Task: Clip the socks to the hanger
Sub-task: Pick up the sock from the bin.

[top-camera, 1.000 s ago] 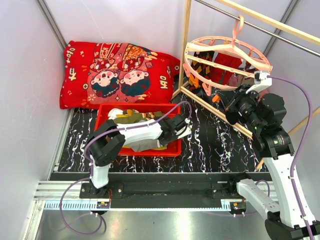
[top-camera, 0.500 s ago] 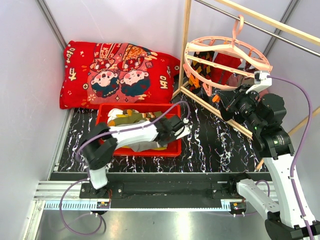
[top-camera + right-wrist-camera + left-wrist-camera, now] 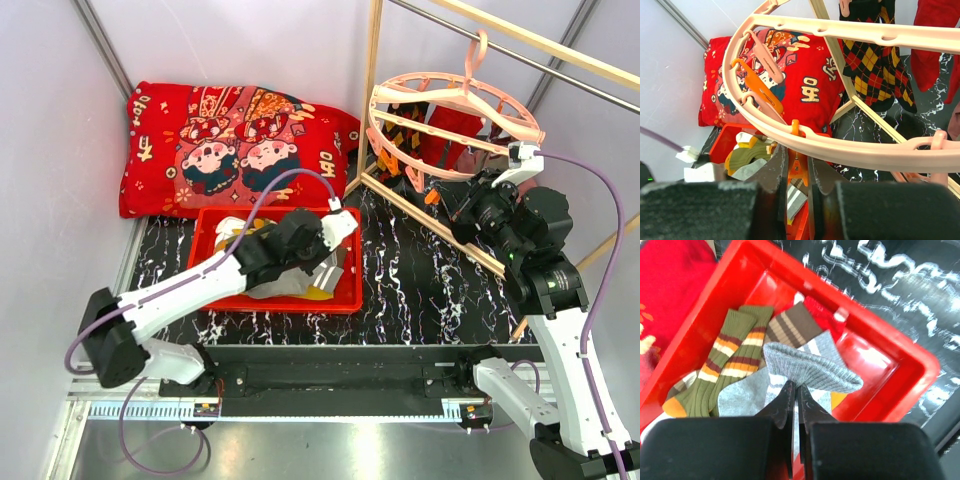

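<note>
Your left gripper (image 3: 794, 388) is over the red bin (image 3: 912, 357) with its fingers drawn almost together, pinching the edge of a grey sock (image 3: 815, 372). The sock's ribbed cuff spreads out just past the fingertips, above the other socks in the bin. Under it lie two olive socks (image 3: 725, 372) with yellow, white and dark red stripes, side by side, and a brown-striped sock (image 3: 790, 327) beside them. The bin sits on the black marbled table (image 3: 420, 290), just in front of the cushion (image 3: 200, 140).

Your right gripper (image 3: 798, 175) is up at the hanger (image 3: 850, 152), below the near side of its ring. Its fingers are set narrow and close against both sides of an orange clip (image 3: 797, 165) that hangs from the ring. A second orange clip (image 3: 757, 85) and a pink clip (image 3: 765, 55) hang further along the ring to the left. An argyle sock (image 3: 875, 65) and a red sock (image 3: 935, 45) hang on the far side of the hanger. The hanger's hook is over the metal rod (image 3: 540, 45).
</note>
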Tool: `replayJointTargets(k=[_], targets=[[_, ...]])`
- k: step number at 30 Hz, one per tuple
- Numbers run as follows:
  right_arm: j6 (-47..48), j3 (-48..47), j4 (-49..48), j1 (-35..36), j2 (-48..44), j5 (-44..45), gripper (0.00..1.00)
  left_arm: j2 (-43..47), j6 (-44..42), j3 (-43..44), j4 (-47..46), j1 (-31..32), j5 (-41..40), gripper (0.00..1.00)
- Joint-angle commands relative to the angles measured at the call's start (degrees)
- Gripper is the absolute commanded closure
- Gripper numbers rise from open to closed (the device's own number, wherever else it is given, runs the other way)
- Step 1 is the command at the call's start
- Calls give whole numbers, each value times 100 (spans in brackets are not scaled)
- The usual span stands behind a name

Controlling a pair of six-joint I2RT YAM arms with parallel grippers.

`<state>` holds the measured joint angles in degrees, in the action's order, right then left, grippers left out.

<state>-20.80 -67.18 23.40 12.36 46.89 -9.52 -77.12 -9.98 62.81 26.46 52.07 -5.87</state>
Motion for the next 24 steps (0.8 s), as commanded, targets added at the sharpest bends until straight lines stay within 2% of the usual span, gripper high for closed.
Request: replayJointTargets(k=[1, 10, 19, 24], targets=[[84, -190, -195, 12, -22, 73, 92, 592, 346, -93, -869, -57, 279, 100], [137, -261, -187, 21, -40, 38, 92, 1322, 971, 134, -1872, -57, 561, 100], [137, -270, -187, 12, -75, 11, 92, 1235, 989, 461, -2020, -57, 815, 100], [102, -313, -204, 12, -40, -24, 93, 937, 1620, 680, -2522, -48, 1491, 100]])
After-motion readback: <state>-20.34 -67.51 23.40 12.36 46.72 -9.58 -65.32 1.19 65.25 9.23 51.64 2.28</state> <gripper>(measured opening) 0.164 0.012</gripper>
